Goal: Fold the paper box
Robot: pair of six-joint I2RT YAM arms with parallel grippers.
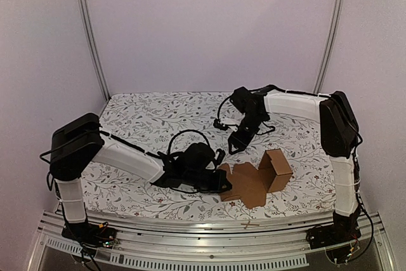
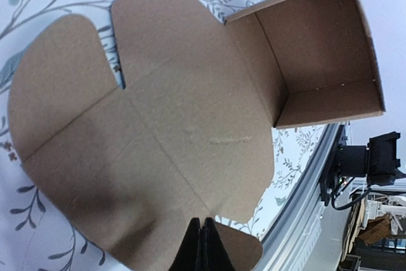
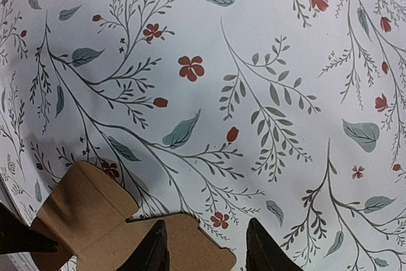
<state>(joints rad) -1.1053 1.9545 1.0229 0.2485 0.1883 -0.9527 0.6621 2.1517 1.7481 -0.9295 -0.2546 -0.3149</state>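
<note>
The paper box (image 1: 248, 185) is a brown cardboard sheet lying mostly flat near the table's front edge. Its right end is folded up into an open-sided cube (image 1: 277, 164). In the left wrist view the flat panels and rounded flaps (image 2: 165, 131) fill the frame, and the raised walls (image 2: 317, 49) stand at the upper right. My left gripper (image 1: 220, 178) is shut, its tips (image 2: 203, 223) at a notch between two flaps on the sheet's edge. My right gripper (image 1: 233, 147) hangs open over the sheet's far side. Its fingers (image 3: 206, 249) straddle a rounded flap (image 3: 89, 211), with nothing between them.
A floral cloth (image 1: 158, 112) covers the table. An aluminium rail (image 1: 209, 226) runs along the near edge, close beside the sheet (image 2: 311, 220). Two slanted metal posts (image 1: 89, 30) stand at the back corners. The right arm's base (image 2: 368, 160) sits past the rail.
</note>
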